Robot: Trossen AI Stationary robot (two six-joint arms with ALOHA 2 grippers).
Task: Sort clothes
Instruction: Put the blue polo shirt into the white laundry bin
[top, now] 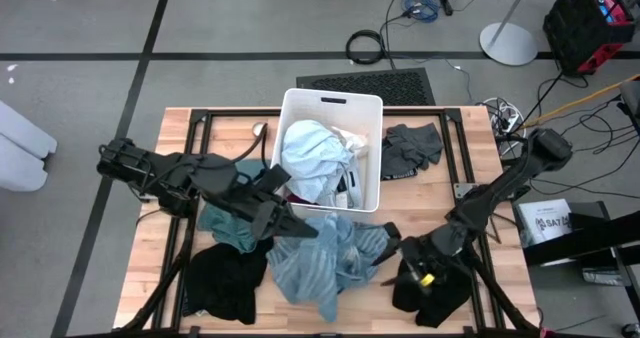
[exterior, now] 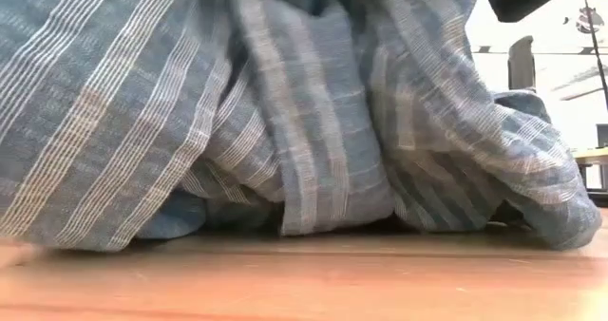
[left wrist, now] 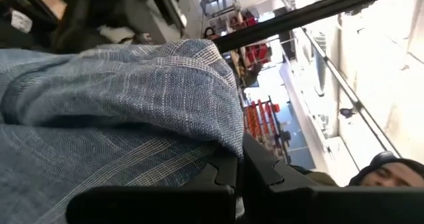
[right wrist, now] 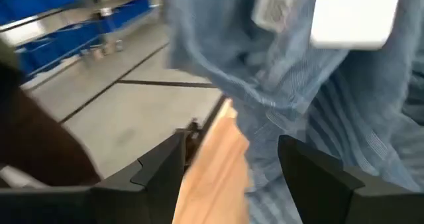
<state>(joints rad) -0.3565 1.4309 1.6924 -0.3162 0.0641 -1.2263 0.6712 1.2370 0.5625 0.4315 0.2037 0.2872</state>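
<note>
Spanning the frame, the wooden tabletop (top: 470, 138) carries a white bin (top: 372, 128) stuffed with pale clothes. Just in front of it the blue-white striped garment (top: 330, 258) lies heaped, the left claw (top: 300, 228) pinching its edge. The right claw (top: 392, 270) stands spread just beside the fabric.
</note>
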